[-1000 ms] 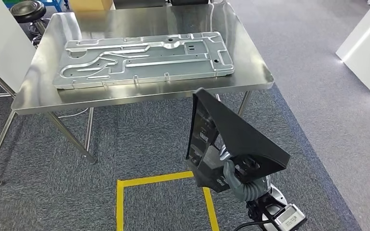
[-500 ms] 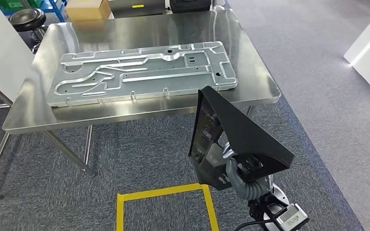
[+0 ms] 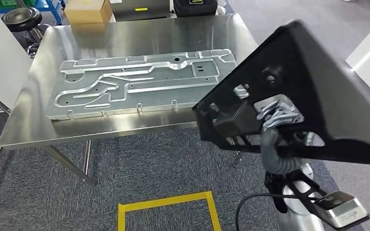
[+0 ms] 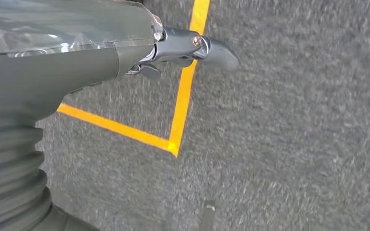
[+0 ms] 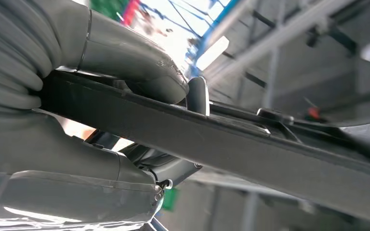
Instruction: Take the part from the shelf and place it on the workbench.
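I can read no text, label, brand or number anywhere: not on the black part (image 3: 313, 91) gripped by my right hand (image 3: 277, 115), nor beyond it.

Black plastic part (image 3: 313, 91): large, flat, roughly triangular moulded panel with raised edges, a round boss and several cut-outs on its visible face. Held in the air, tilted, its broad face toward the head camera, one corner overlapping the near right corner of the workbench (image 3: 125, 126). Gripped by the right hand (image 3: 277, 115), whose thumb and fingers clamp its edge (image 5: 231, 139); possibly not yet touching the bench, though the overlap hides this.

Workbench: stainless-steel table, rectangular, on thin metal legs over grey carpet.
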You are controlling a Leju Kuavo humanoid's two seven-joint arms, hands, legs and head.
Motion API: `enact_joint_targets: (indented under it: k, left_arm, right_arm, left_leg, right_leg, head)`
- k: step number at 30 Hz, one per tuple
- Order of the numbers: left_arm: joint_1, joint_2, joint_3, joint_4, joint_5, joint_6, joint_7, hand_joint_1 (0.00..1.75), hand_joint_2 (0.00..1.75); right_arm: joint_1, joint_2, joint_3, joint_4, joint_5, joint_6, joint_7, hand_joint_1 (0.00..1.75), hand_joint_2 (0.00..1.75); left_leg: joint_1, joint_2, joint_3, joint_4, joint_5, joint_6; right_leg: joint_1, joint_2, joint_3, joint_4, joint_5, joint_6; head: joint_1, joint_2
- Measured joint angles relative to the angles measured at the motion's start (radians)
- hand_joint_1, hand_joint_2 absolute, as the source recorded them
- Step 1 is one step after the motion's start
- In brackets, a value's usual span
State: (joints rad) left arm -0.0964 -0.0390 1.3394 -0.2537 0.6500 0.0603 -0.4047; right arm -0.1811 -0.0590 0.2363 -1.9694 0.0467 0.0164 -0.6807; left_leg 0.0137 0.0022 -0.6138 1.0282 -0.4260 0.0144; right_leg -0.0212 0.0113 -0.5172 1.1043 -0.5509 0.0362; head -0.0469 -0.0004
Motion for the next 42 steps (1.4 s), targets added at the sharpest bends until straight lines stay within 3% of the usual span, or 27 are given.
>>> enact_joint_targets:
  k: [3, 4, 5, 6, 8, 10, 13, 15, 18, 20, 21, 23, 25, 28, 30, 33, 34, 35, 36, 38, 39, 40, 42]
  left_arm:
    - [-0.004, 0.0, 0.0, 0.0, 0.0, -0.002, -0.001, 0.0, 1.75]
    - [-0.004, 0.0, 0.0, 0.0, 0.0, -0.002, -0.003, 0.0, 1.75]
    - [-0.003, 0.0, 0.0, 0.0, 0.0, -0.004, -0.004, 0.0, 1.75]
    - [-0.003, 0.0, -0.001, 0.0, 0.0, -0.007, -0.006, 0.0, 1.75]
    - [-0.005, 0.0, -0.002, 0.0, -0.001, -0.013, -0.008, 0.0, 1.75]
    - [-0.01, 0.0, -0.003, 0.001, -0.001, -0.018, -0.009, 0.0, 1.75]
    - [-0.017, 0.002, -0.003, 0.001, 0.0, -0.02, -0.009, 0.0, 1.75]
    - [-0.021, 0.003, -0.003, 0.001, 0.0, -0.019, -0.008, 0.0, 1.75]
    - [-0.02, 0.005, -0.003, 0.001, 0.0, -0.016, -0.008, 0.0, 1.75]
    - [-0.017, 0.005, -0.003, 0.001, 0.0, -0.014, -0.007, 0.0, 1.75]
    - [-0.016, 0.005, -0.003, 0.001, 0.0, -0.013, -0.006, 0.0, 1.75]
    - [-0.014, 0.006, -0.003, 0.001, 0.0, -0.013, -0.006, 0.0, 1.75]
    - [-0.013, 0.008, -0.003, 0.001, 0.0, -0.013, -0.006, 0.0, 1.75]
    - [-0.013, 0.01, -0.002, 0.001, 0.0, -0.013, -0.005, 0.0, 1.75]
    - [-0.014, 0.01, -0.002, 0.001, 0.0, -0.013, -0.005, 0.0, 1.75]
    - [-0.016, 0.01, -0.002, 0.001, -0.001, -0.014, -0.007, 0.0, 1.75]
    - [-0.016, 0.01, -0.002, 0.001, -0.001, -0.015, -0.008, 0.0, 1.75]
    - [-0.016, 0.01, -0.002, 0.001, -0.001, -0.016, -0.01, 0.0, 1.75]
    - [-0.015, 0.01, -0.002, 0.001, -0.001, -0.018, -0.013, 0.0, 1.75]
    - [-0.016, 0.01, -0.002, 0.001, -0.001, -0.024, -0.017, 0.0, 1.75]
    - [-0.017, 0.01, -0.003, 0.001, -0.001, -0.028, -0.018, 0.0, 1.75]
    - [-0.019, 0.01, -0.003, 0.001, -0.001, -0.032, -0.019, 0.0, 1.75]
    - [-0.024, 0.01, -0.006, 0.001, -0.001, -0.038, -0.02, 0.0, 1.75]
  right_arm:
    - [-0.037, -0.004, -0.033, 0.0, -0.007, 0.003, 0.0, 1.75, 1.75]
    - [-0.043, -0.006, -0.038, 0.001, -0.005, 0.002, 0.001, 1.75, 1.75]
    - [-0.054, -0.008, -0.042, 0.003, -0.001, 0.0, 0.004, 1.75, 1.75]
    - [-0.076, -0.012, -0.046, 0.007, 0.002, -0.003, 0.011, 1.75, 1.75]
    - [-0.148, -0.025, -0.057, 0.024, 0.006, -0.006, 0.041, 1.75, 1.75]
    - [-0.232, -0.037, -0.069, 0.054, 0.005, -0.007, 0.079, 1.75, 1.75]
    - [-0.33, -0.043, -0.076, 0.105, 0.008, -0.008, 0.115, 1.75, 1.75]
    - [-0.375, -0.043, -0.076, 0.142, 0.017, -0.01, 0.125, 1.75, 1.75]
    - [-0.42, -0.043, -0.069, 0.21, 0.061, -0.032, 0.139, 1.75, 1.75]
    - [-0.435, -0.043, -0.058, 0.258, 0.095, -0.051, 0.147, 1.75, 1.75]
    - [-0.44, -0.043, -0.054, 0.277, 0.105, -0.056, 0.149, 1.75, 1.75]
    - [-0.45, -0.043, -0.046, 0.307, 0.113, -0.061, 0.149, 1.75, 1.75]
    - [-0.459, -0.043, -0.04, 0.33, 0.115, -0.064, 0.148, 1.75, 1.75]
    - [-0.467, -0.042, -0.036, 0.347, 0.117, -0.068, 0.149, 1.75, 1.75]
    - [-0.474, -0.042, -0.033, 0.353, 0.119, -0.07, 0.148, 1.75, 1.75]
    - [-0.486, -0.044, -0.027, 0.366, 0.16, -0.093, 0.161, 1.75, 1.75]
    - [-0.49, -0.045, -0.024, 0.377, 0.191, -0.11, 0.174, 1.75, 1.75]
    - [-0.499, -0.048, -0.019, 0.393, 0.229, -0.128, 0.193, 1.75, 1.75]
    - [-0.513, -0.052, -0.011, 0.413, 0.273, -0.146, 0.216, 1.75, 1.75]
    - [-0.558, -0.064, 0.012, 0.466, 0.375, -0.17, 0.274, 1.75, 1.75]
    - [-0.589, -0.068, 0.027, 0.502, 0.435, -0.174, 0.308, 1.75, 1.75]
    - [-0.623, -0.071, 0.046, 0.543, 0.498, -0.172, 0.344, 1.75, 1.75]
    - [-0.692, -0.069, 0.095, 0.643, 0.642, -0.167, 0.42, 1.75, 1.75]
  left_leg:
    - [-0.003, -0.003, 0.027, -0.002, -0.025, 0.01]
    - [-0.004, -0.006, 0.039, -0.002, -0.035, 0.011]
    - [-0.006, -0.007, 0.053, -0.002, -0.045, 0.011]
    - [-0.008, -0.008, 0.069, -0.002, -0.057, 0.011]
    - [-0.012, -0.008, 0.094, -0.002, -0.079, 0.008]
    - [-0.013, -0.008, 0.106, -0.007, -0.093, 0.0]
    - [-0.013, -0.008, 0.117, -0.006, -0.093, -0.018]
    - [-0.012, -0.008, 0.091, 0.056, -0.093, -0.026]
    - [-0.007, -0.008, -0.027, 0.226, -0.146, -0.039]
    - [-0.005, -0.007, -0.079, 0.255, -0.171, -0.043]
    - [-0.004, -0.007, -0.082, 0.221, -0.15, -0.042]
    - [-0.004, -0.006, -0.064, 0.093, -0.04, -0.034]
    - [-0.009, -0.004, -0.05, 0.003, 0.038, -0.023]
    - [-0.012, -0.004, -0.039, -0.018, 0.045, -0.004]
    - [-0.009, -0.006, -0.019, -0.026, 0.039, 0.006]
    - [-0.009, -0.007, 0.002, -0.03, 0.024, 0.014]
    - [-0.009, -0.007, 0.008, -0.029, 0.018, 0.014]
    - [-0.009, -0.008, 0.015, -0.028, 0.011, 0.014]
    - [-0.009, -0.009, 0.022, -0.026, 0.003, 0.012]
    - [-0.009, -0.009, 0.035, -0.022, -0.011, 0.008]
    - [-0.011, -0.009, 0.039, -0.02, -0.016, 0.005]
    - [-0.012, -0.009, 0.04, -0.02, -0.02, 0.0]
    - [-0.014, -0.008, 0.042, -0.016, -0.023, -0.01]
  right_leg:
    - [0.001, -0.003, -0.124, 0.169, -0.064, 0.005]
    - [0.001, -0.004, -0.155, 0.19, -0.081, 0.005]
    - [0.001, -0.004, -0.171, 0.18, -0.079, 0.003]
    - [0.002, -0.004, -0.175, 0.141, -0.051, 0.0]
    - [0.007, -0.003, -0.164, 0.022, 0.063, -0.013]
    - [0.017, -0.001, -0.156, -0.053, 0.143, -0.027]
    - [0.019, 0.003, -0.138, -0.079, 0.149, -0.044]
    - [0.014, 0.002, -0.111, -0.091, 0.14, -0.055]
    - [0.013, -0.001, -0.08, -0.095, 0.116, -0.063]
    - [0.013, 0.001, -0.056, -0.095, 0.096, -0.062]
    - [0.013, 0.001, -0.042, -0.095, 0.085, -0.06]
    - [0.014, 0.001, -0.015, -0.094, 0.062, -0.055]
    - [0.015, 0.002, -0.004, -0.095, 0.046, -0.046]
    - [0.015, 0.003, 0.0, -0.09, 0.039, -0.028]
    - [0.013, 0.0, -0.018, -0.041, 0.033, -0.019]
    - [0.009, -0.004, -0.123, 0.124, -0.025, -0.009]
    - [0.008, -0.004, -0.157, 0.161, -0.045, -0.007]
    - [0.008, -0.005, -0.178, 0.17, -0.048, -0.006]
    - [0.008, -0.005, -0.183, 0.145, -0.025, -0.006]
    - [0.008, -0.005, -0.155, 0.025, 0.073, -0.011]
    - [0.012, -0.005, -0.141, -0.031, 0.108, -0.016]
    - [0.015, -0.005, -0.131, -0.067, 0.133, -0.023]
    - [0.02, -0.003, -0.128, -0.085, 0.139, -0.037]
  head:
    - [0.0, 0.0]
    - [0.0, 0.0]
    - [0.0, 0.0]
    - [0.0, 0.0]
    - [0.0, 0.0]
    - [0.001, 0.0]
    - [0.002, 0.0]
    - [0.002, 0.0]
    - [0.002, 0.0]
    - [0.002, 0.0]
    - [0.002, 0.0]
    - [0.002, 0.0]
    - [0.002, 0.0]
    - [0.002, 0.0]
    - [0.002, 0.0]
    - [0.002, 0.0]
    - [0.002, 0.0]
    - [0.002, 0.0]
    - [0.002, 0.0]
    - [0.002, 0.0]
    - [0.003, 0.0]
    - [0.002, 0.0]
    - [0.002, 0.0]
